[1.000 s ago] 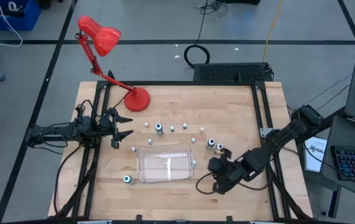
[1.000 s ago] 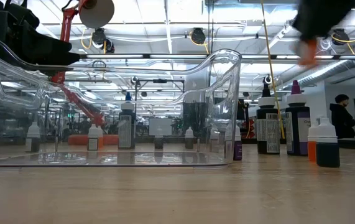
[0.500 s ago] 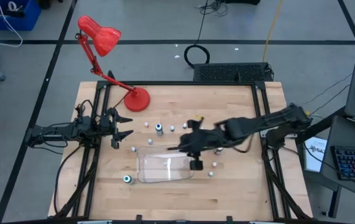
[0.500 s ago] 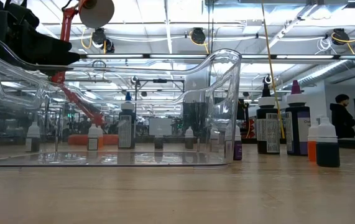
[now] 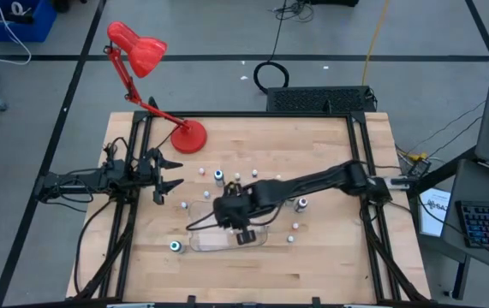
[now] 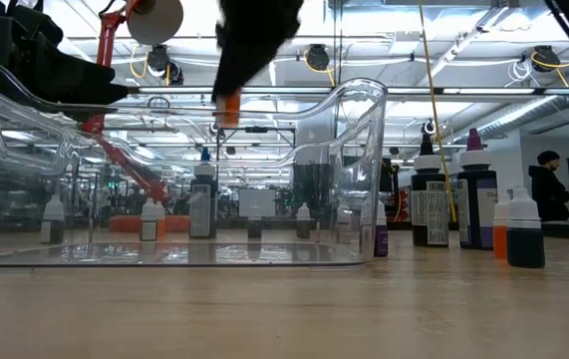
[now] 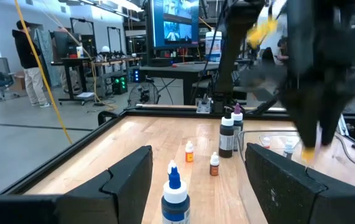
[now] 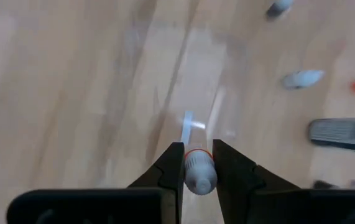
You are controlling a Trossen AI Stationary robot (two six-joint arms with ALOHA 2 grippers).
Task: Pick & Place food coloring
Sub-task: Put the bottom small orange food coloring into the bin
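Observation:
My right gripper [image 5: 230, 210] hangs above the clear plastic tray [image 5: 194, 231] and is shut on a small food coloring bottle [image 8: 197, 169] with an orange body [image 6: 227, 106]. Several other small bottles stand upright on their bases on the wood around the tray, such as one [image 5: 218, 177] beyond the tray, one [image 5: 175, 246] at its near left corner and one [image 5: 301, 204] to its right. My left gripper [image 5: 174, 173] waits open at the table's left edge; a blue-tipped bottle [image 7: 174, 193] stands before it. My right gripper pinches the bottle's whitish upper part [image 8: 197, 177] between its two fingers [image 8: 172, 167]. The fingers come from above, pointing down. The orange end [image 6: 227, 106] hangs below the fingertips, lifted clear, above the tray.
A red desk lamp [image 5: 188, 135] stands at the far left of the table. Taller dark bottles [image 6: 476, 194] stand to the right of the tray in the low view. A person [image 6: 546, 189] stands far off in the room.
My right gripper has gone from near the table's near right part level toward the left, carrying the orange bottle clear of the table, and now hangs over the tray. The bottles on the table have stayed where they were.

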